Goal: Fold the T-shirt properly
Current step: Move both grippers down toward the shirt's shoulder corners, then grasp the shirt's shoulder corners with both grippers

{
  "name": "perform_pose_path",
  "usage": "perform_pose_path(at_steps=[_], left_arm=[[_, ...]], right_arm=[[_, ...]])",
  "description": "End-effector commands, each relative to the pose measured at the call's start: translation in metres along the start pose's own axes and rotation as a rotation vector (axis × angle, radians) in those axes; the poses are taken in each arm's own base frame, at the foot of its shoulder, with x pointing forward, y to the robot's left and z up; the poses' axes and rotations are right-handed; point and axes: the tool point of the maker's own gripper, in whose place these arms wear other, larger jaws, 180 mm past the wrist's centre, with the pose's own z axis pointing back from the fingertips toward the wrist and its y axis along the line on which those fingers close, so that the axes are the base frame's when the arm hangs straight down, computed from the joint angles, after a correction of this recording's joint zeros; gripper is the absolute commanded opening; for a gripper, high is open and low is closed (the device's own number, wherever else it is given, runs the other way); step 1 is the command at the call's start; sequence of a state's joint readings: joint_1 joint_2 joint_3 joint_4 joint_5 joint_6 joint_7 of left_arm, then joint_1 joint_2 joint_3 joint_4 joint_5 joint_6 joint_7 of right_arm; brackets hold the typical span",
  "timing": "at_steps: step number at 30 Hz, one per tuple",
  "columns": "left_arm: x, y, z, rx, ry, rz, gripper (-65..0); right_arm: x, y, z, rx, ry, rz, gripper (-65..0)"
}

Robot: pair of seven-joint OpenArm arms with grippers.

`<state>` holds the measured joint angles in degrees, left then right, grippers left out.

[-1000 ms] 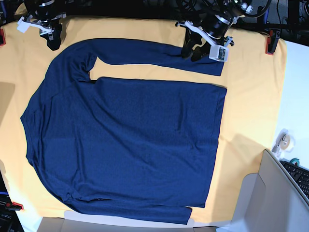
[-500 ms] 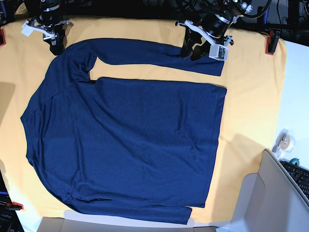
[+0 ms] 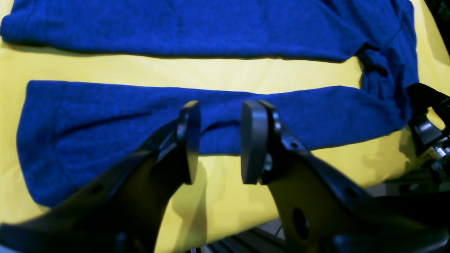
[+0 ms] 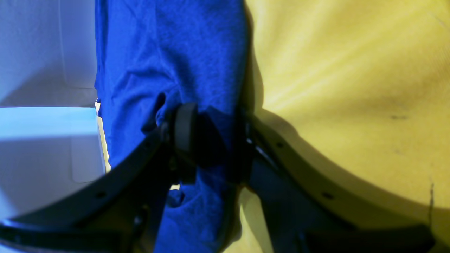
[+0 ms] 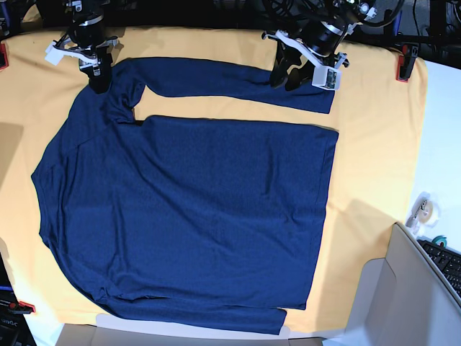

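Partly out of our sight

We see the T-shirt (image 5: 187,216)'s lower sleeve just inside the bottom edge; a blurred keyboard (image 5: 448,263) is cropped.

Navy T-shirt (image 5: 187,209) spread flat, upper sleeve prob. out sideways.

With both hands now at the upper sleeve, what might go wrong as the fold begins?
The right hand pinches only a bunched bit of the T-shirt at the shoulder, so thin fabric may slip out. The left hand stands open over the sleeve edge; closing there might catch the yellow table cloth too.
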<state>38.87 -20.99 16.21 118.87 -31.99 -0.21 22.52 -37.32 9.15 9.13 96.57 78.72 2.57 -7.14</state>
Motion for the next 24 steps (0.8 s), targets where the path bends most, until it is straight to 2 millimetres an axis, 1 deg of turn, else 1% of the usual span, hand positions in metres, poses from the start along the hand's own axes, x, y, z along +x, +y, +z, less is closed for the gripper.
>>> perform_pose_path(at_steps=[1, 2, 5, 7, 9, 12, 15, 18, 20, 22, 24], left_arm=[[0.008, 0.000, 0.003, -0.005, -0.030, -0.005, -45.5], [0.011, 0.005, 0.004, 0.010, -0.039, -0.008, -45.4], [0.021, 0.021, 0.007, 0.041, -0.062, 0.038, -45.1], [0.030, 0.033, 0.010, 0.056, -0.086, 0.114, -45.1], [0.037, 0.050, 0.019, 0.070, -0.103, 0.204, -44.8], [0.047, 0.064, 0.027, 0.041, -0.084, 0.318, -44.8], [0.058, 0.074, 0.036, 0.000, -0.060, 0.438, -44.8], [0.067, 0.082, 0.044, -0.018, -0.048, 0.507, -44.8], [0.069, 0.092, 0.048, -0.015, -0.028, 0.531, -44.8], [0.072, 0.098, 0.047, -0.016, -0.009, 0.533, -44.8], [0.063, 0.106, 0.045, -0.010, 0.051, 0.546, -44.8]], right_arm=[[-0.017, -0.006, 0.000, -0.031, 0.081, 0.020, -47.7], [-0.017, -0.006, 0.000, -0.032, 0.081, 0.022, -49.7], [-0.017, -0.005, -0.001, -0.030, 0.081, 0.026, -65.0], [-0.022, -0.004, -0.001, -0.026, 0.108, 0.034, -65.0], [-0.026, 0.000, -0.004, -0.015, 0.134, 0.035, -65.0], [-0.029, -0.002, -0.004, -0.028, 0.140, 0.059, -65.0], [-0.026, -0.014, -0.003, -0.107, 0.127, 0.110, -65.0], [-0.024, -0.022, 0.000, -0.185, 0.107, 0.141, -65.0], [-0.021, -0.026, 0.002, -0.235, 0.092, 0.172, -65.0], [-0.018, -0.031, 0.004, -0.289, 0.076, 0.187, -65.0], [-0.013, -0.037, 0.007, -0.346, 0.055, 0.199, -65.0]])
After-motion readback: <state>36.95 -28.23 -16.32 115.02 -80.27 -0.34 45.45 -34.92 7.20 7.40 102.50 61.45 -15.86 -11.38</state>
